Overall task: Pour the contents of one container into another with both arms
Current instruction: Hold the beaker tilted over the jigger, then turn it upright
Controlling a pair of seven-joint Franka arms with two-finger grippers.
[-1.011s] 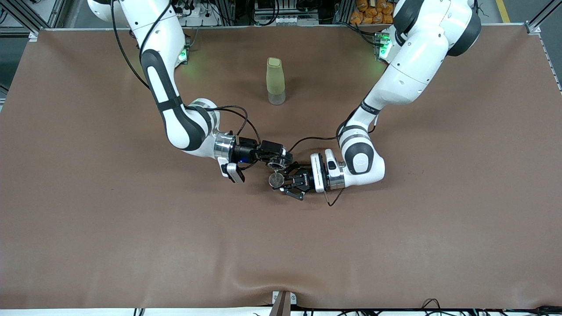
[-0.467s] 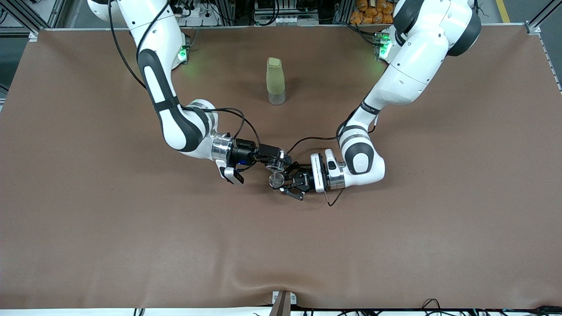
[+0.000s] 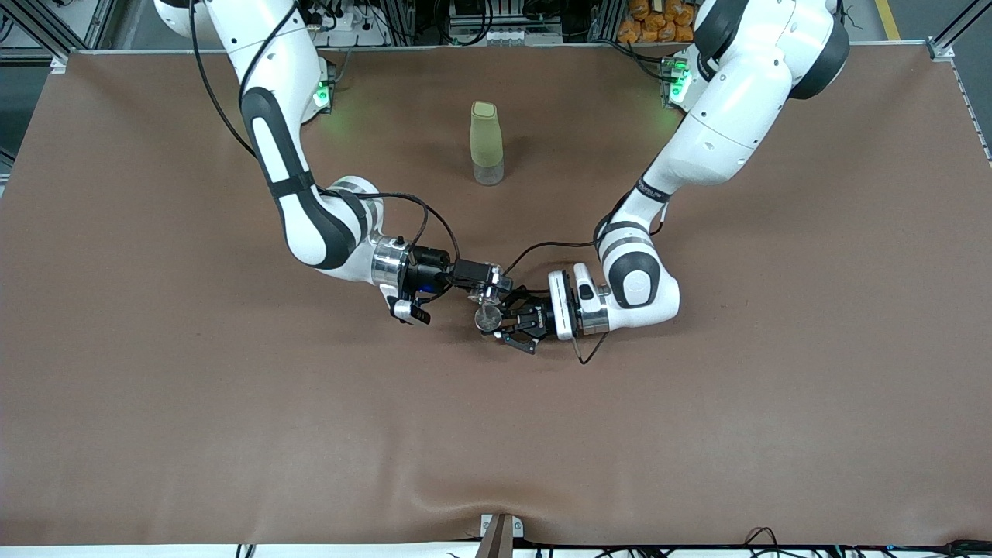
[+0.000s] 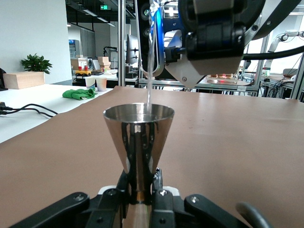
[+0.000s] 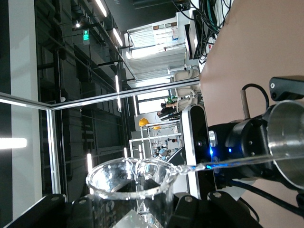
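My left gripper [image 3: 498, 319] [image 4: 141, 189] is shut on the narrow waist of a shiny metal cone-shaped measuring cup [image 3: 488, 316] [image 4: 138, 135], held upright just above the table's middle. My right gripper [image 3: 485, 287] [image 5: 134, 210] is shut on a clear glass beaker [image 3: 490, 288] [image 5: 130, 187], tipped over the metal cup. A thin stream of clear liquid [image 4: 148, 76] [image 5: 237, 164] runs from the beaker's spout into the metal cup [image 5: 287, 135]. The left wrist view has the right gripper [image 4: 213, 28] above the cup.
A tall pale green bottle [image 3: 487, 143] with a clear base stands upright on the brown table cover [image 3: 232, 426], farther from the front camera than both grippers. A black cable [image 3: 542, 246] loops off the left arm's wrist.
The right arm's wrist has rolled further and drawn back slightly toward its own end of the table, tipping the beaker more. The left gripper and metal cup have stayed put.
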